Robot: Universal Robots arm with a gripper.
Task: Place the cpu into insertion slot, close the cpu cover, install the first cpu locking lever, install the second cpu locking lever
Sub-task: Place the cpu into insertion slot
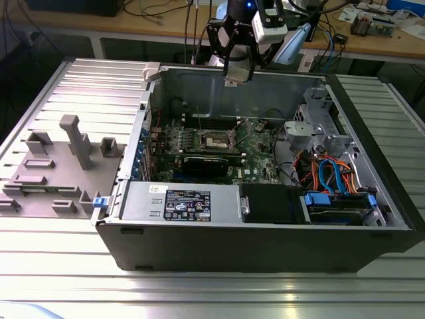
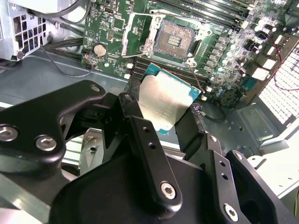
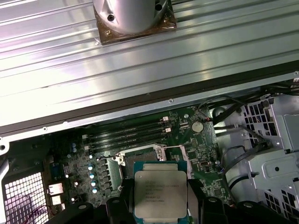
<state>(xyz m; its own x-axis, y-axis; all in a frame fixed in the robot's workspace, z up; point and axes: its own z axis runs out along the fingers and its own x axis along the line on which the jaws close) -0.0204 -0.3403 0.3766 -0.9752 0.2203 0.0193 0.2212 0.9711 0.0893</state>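
- The gripper hangs over the rear wall of the open computer case, its black fingers pinching the cpu by two opposite edges. It also shows in both wrist views.
- The ribbed metal tabletop carries the case and, towards the exterior view's left, a grey fixture with upright blocks.
- The computer case lies on its side with the panel off, so the inside faces up.
- A silver power supply sits along the case's near wall. Beside it, towards the exterior view's right, is a drive bay with blue and orange cables.
- The green motherboard lies flat on the case floor.
- A long black card stands just in front of the socket in the exterior view.
- The insertion slot is bare, its dark contact field exposed inside a silver rim. In the first wrist view part of it shows past the chip's edge.
- The cpu cover is swung open to one side of the slot, not lying over it.
- The cpu is held in the air above the board, apart from the slot, its pale metal face towards the first wrist camera.
- A round coin cell sits on the board near the slot.
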